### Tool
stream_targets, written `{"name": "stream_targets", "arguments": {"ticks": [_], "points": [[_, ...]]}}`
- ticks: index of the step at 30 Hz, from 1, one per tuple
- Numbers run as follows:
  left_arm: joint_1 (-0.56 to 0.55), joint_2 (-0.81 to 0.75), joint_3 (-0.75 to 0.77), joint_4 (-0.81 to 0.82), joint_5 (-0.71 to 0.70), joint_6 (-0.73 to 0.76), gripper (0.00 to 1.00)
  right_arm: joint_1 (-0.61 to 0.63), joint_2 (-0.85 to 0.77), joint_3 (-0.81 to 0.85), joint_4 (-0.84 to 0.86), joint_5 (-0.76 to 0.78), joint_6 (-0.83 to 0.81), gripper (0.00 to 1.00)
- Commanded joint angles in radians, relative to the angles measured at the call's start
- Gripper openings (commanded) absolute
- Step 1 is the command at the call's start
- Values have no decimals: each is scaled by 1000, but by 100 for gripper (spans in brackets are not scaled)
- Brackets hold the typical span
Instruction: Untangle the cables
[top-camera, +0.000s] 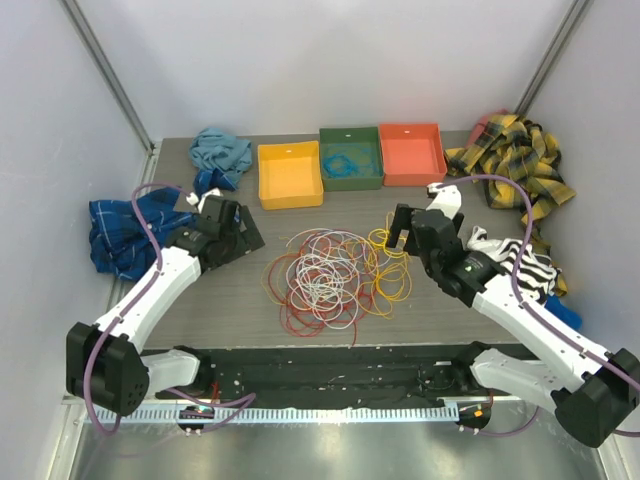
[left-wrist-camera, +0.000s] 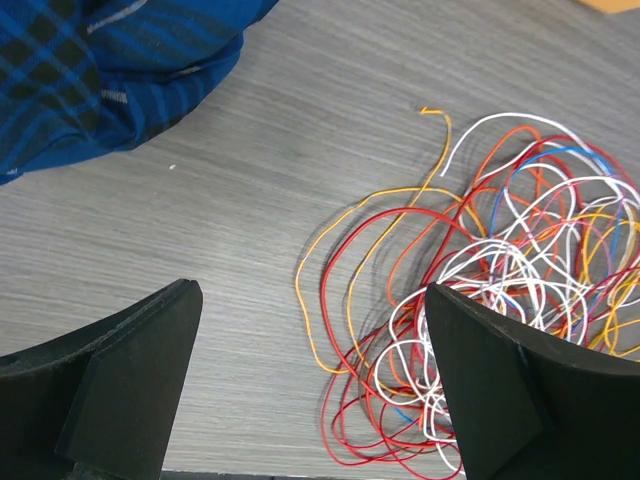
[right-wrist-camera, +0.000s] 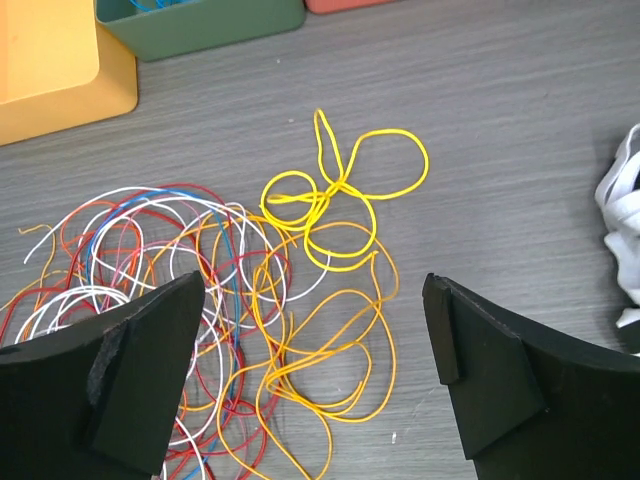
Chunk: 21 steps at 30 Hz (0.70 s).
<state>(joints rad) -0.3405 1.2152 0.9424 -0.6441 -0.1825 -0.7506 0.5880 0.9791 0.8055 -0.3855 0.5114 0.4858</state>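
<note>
Arms sit bolted at the near edge. The left arm (top-camera: 150, 300) and right arm (top-camera: 520, 310) both angle in toward the middle of the tabletop (top-camera: 230, 310).

Left fingers (left-wrist-camera: 130, 390) are spread wide and grip nothing. Between them, the wrist view shows only bare tabletop and the left fringe of the pile. They touch no wire. A blue plaid cloth (top-camera: 115, 235) lies just outboard of them at the left edge.

Right fingers (right-wrist-camera: 130, 380) are also spread wide and empty, on the right side of the pile. Orange-yellow loops show between them in the wrist view. A black-and-white striped cloth (top-camera: 525, 270) lies bunched beside the right arm.

Cables (top-camera: 335, 275) lie in one loose tangle mid-tabletop, between the two sets of fingers. They are red, white, orange and yellow with a few blue strands, and the loops overlap heavily. An orange wire (left-wrist-camera: 335, 260) arcs out on the left fringe. Yellow loops (right-wrist-camera: 345, 195) form a small knotted cluster on the far-right fringe, joined to the pile.

Past the pile, three open bins stand side by side: yellow bin (top-camera: 290, 175), green bin (top-camera: 350, 158), red-orange bin (top-camera: 411, 153). The green one holds something thin and blue, too small to identify.

A teal cloth (top-camera: 220, 152) lies at the far left next to the yellow bin. A yellow plaid cloth (top-camera: 515, 160) fills the far right corner.
</note>
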Motion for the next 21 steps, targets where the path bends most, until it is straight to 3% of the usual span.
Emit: {"name": "stream_targets", "arguments": {"ticks": [1,10,15,21], "points": [[-3,-17,-25,9,24,16,100,18,26,95,-58,121,-27,100],[-3,-46,-27,27,63,13,100,15,62,28,-29,144,45,100],[-2,-40,-27,35,103,7,100,-19,171,60,-3,89,94,76],[-2,-86,-28,14,23,-19,100,-16,129,-3,204,-24,76,64]]}}
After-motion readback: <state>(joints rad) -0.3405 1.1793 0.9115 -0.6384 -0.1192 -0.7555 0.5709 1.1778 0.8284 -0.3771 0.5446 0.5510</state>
